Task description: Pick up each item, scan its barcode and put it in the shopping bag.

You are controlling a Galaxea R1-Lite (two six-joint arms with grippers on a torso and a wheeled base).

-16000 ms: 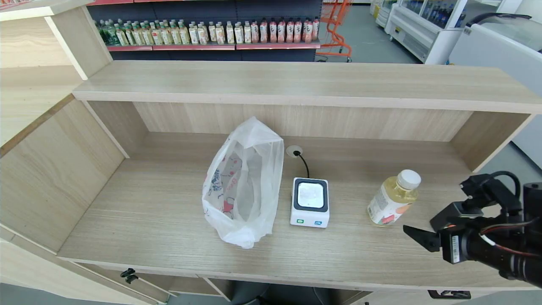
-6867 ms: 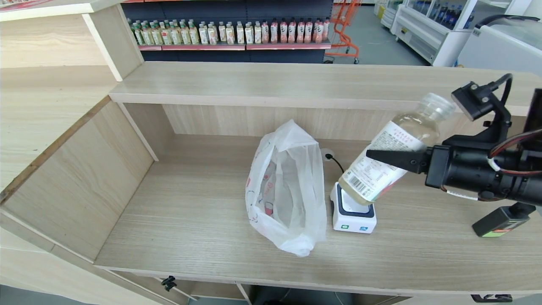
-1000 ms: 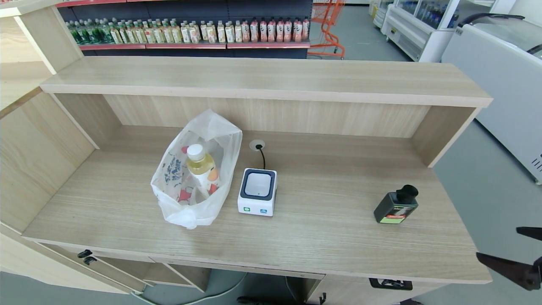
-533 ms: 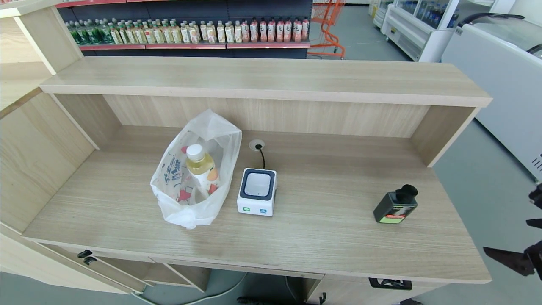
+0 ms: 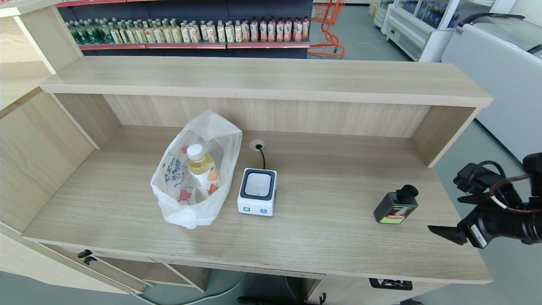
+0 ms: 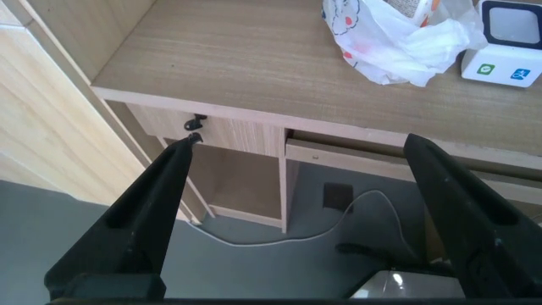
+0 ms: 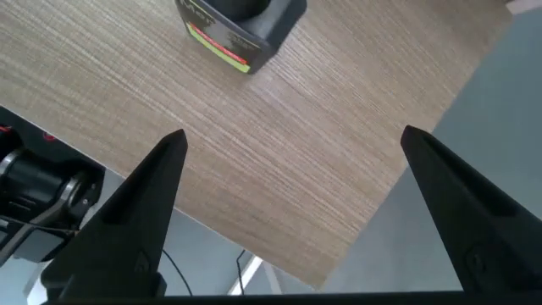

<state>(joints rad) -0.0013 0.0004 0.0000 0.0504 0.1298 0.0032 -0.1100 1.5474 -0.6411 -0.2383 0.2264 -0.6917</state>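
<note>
A white plastic shopping bag (image 5: 182, 207) stands open on the wooden counter (image 5: 330, 241), left of centre, with a yellow drink bottle (image 5: 202, 169) upright inside it. The white barcode scanner (image 5: 257, 191) sits just to its right. A small dark bottle (image 5: 396, 205) with a black cap and a green and red label lies at the counter's right end. My right gripper (image 5: 444, 214) is open, just right of that bottle, over the counter's right edge. In the right wrist view the dark bottle (image 7: 237, 25) lies beyond my open right gripper (image 7: 292, 140). My left gripper (image 6: 298, 146) hangs open above the counter, out past its front edge.
A raised ledge (image 5: 262, 80) runs along the counter's back, with side walls at both ends. The scanner's cable (image 5: 261, 159) runs into a hole behind it. Drawers (image 6: 339, 152) sit under the front edge. Bare counter lies between the scanner and the dark bottle.
The drink bottle, held over the scanner earlier, stands in the bag. In the last second my right gripper moved from the lower right corner towards the dark bottle.
</note>
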